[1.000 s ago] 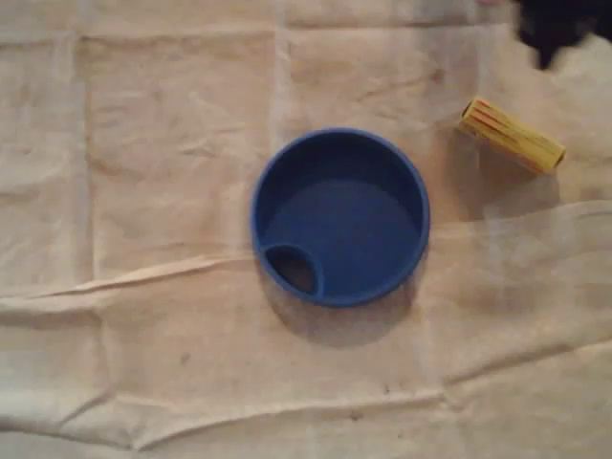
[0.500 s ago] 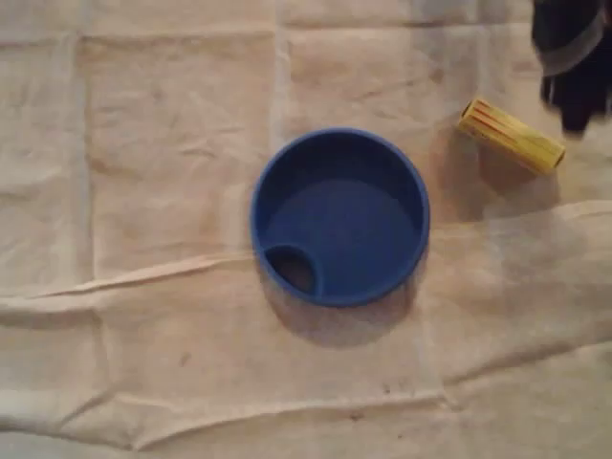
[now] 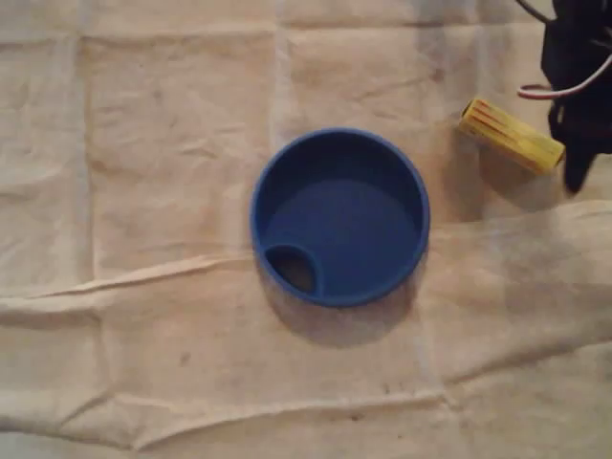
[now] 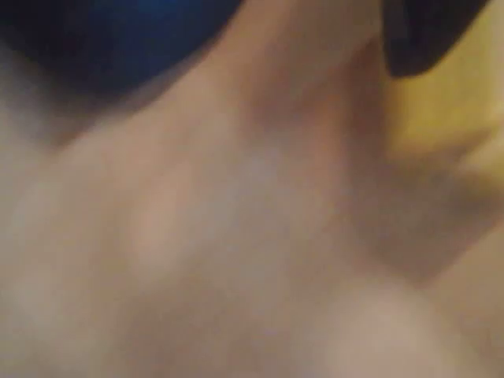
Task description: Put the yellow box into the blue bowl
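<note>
Close to the wrist camera all is blurred: a dark finger (image 4: 425, 35) sits at the top right, the yellow box (image 4: 453, 102) lies just beside and below it, and the blue bowl (image 4: 118, 31) is a dark patch at the top left. From above, the gripper (image 3: 577, 158) hangs at the right edge, over or against the right end of the box, which lies flat and slantwise on the cream cloth (image 3: 172, 124), apart from the bowl's right side. Whether the jaws are spread or closed I cannot tell. The step in hand looks like the approach to grasp. Done well, the fingers would straddle the box across its narrow width, nearer its middle than its end, and come down squarely so it neither skids nor pivots on the wrinkled cloth. Further left, the bowl stands empty.
</note>
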You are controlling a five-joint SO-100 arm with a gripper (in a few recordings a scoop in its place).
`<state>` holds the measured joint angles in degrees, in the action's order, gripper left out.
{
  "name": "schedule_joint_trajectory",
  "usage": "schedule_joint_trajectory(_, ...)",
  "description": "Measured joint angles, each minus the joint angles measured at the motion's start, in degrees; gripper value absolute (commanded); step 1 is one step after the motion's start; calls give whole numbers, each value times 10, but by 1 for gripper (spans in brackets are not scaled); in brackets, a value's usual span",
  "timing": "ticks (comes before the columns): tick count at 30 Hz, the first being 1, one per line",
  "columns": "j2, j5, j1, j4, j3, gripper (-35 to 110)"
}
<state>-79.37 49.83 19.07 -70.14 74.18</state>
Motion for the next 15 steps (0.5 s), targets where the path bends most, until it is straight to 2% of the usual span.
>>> schedule_joint_trajectory(7, 4, 21, 0, -27, -1, 36)
schedule_joint_trajectory(15, 94, 21, 1, -47, -11, 36)
